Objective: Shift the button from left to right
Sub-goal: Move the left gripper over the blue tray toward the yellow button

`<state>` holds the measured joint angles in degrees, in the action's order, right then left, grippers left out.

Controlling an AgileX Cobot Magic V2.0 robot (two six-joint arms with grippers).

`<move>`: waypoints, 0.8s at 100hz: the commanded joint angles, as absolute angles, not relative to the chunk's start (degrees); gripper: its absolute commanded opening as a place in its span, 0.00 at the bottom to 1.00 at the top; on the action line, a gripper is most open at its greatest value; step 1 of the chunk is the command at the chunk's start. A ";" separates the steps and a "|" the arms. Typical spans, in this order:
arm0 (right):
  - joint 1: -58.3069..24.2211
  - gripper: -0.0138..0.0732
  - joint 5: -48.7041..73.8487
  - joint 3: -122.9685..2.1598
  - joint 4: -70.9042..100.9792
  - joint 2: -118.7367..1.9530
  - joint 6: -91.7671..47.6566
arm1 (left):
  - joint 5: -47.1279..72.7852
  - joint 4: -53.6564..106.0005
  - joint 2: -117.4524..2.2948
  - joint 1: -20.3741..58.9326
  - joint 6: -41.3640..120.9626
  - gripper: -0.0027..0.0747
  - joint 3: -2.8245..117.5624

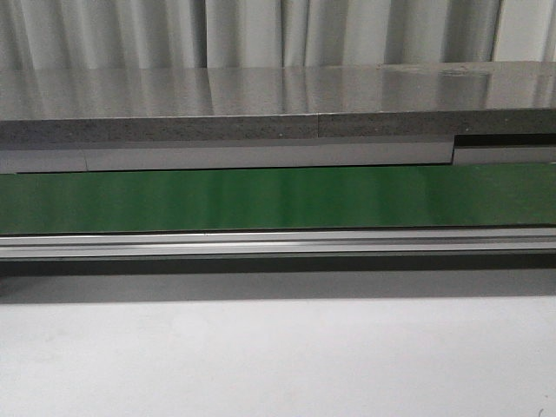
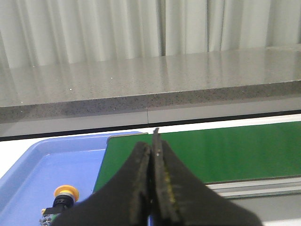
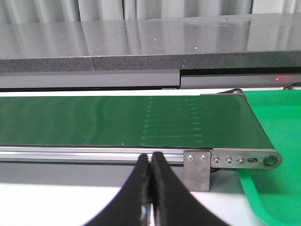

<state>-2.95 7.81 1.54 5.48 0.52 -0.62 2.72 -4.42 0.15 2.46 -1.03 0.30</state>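
The front camera faces forward over the white bench (image 1: pixel 278 356), low and near, with the green conveyor belt (image 1: pixel 278 198) running straight across the picture and a grey stone ledge (image 1: pixel 261 104) and curtains behind it; neither belt end falls inside this view. The left wrist camera sits just behind the left hand (image 2: pixel 154 141), facing the same way, and takes in the belt's left end (image 2: pixel 110 146) beside a blue tray (image 2: pixel 51 165). The right wrist camera sits just behind the right hand (image 3: pixel 150 160) and takes in the belt's right end (image 3: pixel 244 141) beside a green tray (image 3: pixel 277 122). All three views share the belt, ledge and curtains — each wrist view covers one end.
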 commanded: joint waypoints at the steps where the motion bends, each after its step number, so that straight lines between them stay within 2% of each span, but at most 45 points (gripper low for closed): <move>1: -2.63 0.08 3.23 0.50 4.88 1.42 -0.89 | -2.33 -4.27 2.18 2.40 -1.82 0.01 -2.18; 55: -2.63 0.08 3.23 0.50 4.88 1.42 -0.89 | -2.90 -4.27 2.18 2.40 -1.82 0.01 -0.90; 80: -2.63 0.08 3.23 0.50 4.88 1.42 -0.89 | 8.68 -1.28 -0.89 2.40 -1.82 0.01 10.00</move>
<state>-2.95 7.81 1.54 5.48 0.52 -0.62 8.84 -3.10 0.15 2.46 -1.03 3.99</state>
